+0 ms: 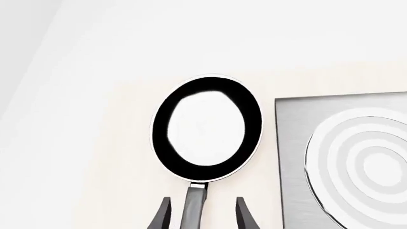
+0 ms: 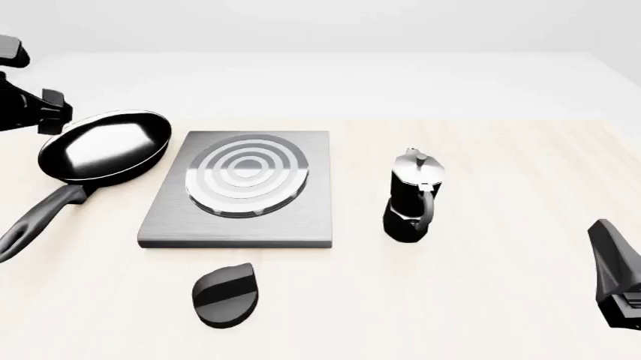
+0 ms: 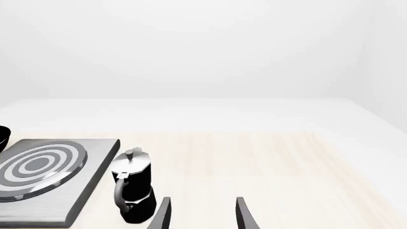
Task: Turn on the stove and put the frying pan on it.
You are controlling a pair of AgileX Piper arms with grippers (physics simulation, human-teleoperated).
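Note:
The frying pan (image 2: 105,146) lies on the table left of the stove, with its long handle (image 2: 40,217) pointing toward the front left. The stove plate (image 2: 165,225) is grey with a ringed burner (image 2: 248,174). Its black teardrop knob (image 2: 227,294) lies in front of it. In the left wrist view my left gripper (image 1: 203,198) is open, one finger on each side of the pan handle (image 1: 193,205), with the pan (image 1: 207,128) ahead and the stove (image 1: 289,143) beside it. My right gripper (image 3: 203,199) is open and empty. It shows at the front view's right edge (image 2: 613,262).
A black moka pot (image 2: 413,196) with a silver lid stands right of the stove and also shows in the right wrist view (image 3: 132,191). Part of my left arm (image 2: 30,109) shows at the far left behind the pan.

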